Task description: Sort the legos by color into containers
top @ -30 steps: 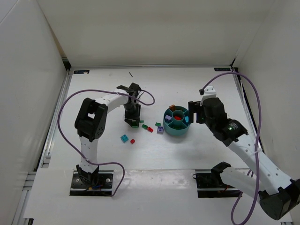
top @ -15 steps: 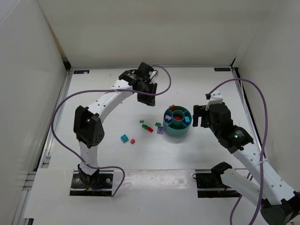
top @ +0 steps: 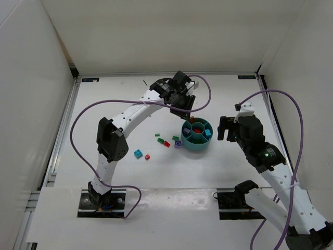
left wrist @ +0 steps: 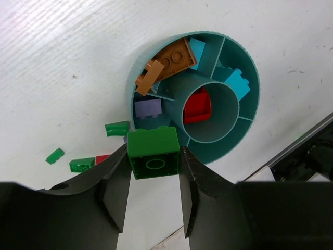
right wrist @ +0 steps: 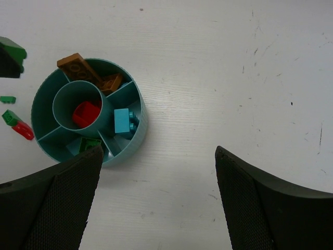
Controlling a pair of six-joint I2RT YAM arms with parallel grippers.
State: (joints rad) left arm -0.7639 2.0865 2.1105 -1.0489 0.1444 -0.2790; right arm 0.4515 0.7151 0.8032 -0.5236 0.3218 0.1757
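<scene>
My left gripper (left wrist: 154,156) is shut on a green lego (left wrist: 154,151) and hangs over the far-left rim of the teal bowl (left wrist: 251,61). From above, that gripper (top: 182,104) sits just up-left of the bowl (top: 197,149). The bowl's compartments hold brown legos (left wrist: 169,60), a red one (left wrist: 197,104) in the centre cup, blue ones (left wrist: 237,83) and a purple one (left wrist: 147,108). My right gripper (right wrist: 157,156) is open and holds nothing, to the right of the bowl (right wrist: 141,122). A green lego (right wrist: 91,143) lies in one wedge.
Loose legos lie on the table left of the bowl: green ones (top: 161,140), a red one (top: 167,144), a purple one (top: 178,144), a blue one (top: 138,153) and another red one (top: 147,157). White walls enclose the table.
My left gripper rose from the loose legos with the green lego and swung right to the bowl's edge. My right gripper drew back to the right, away from the bowl.
</scene>
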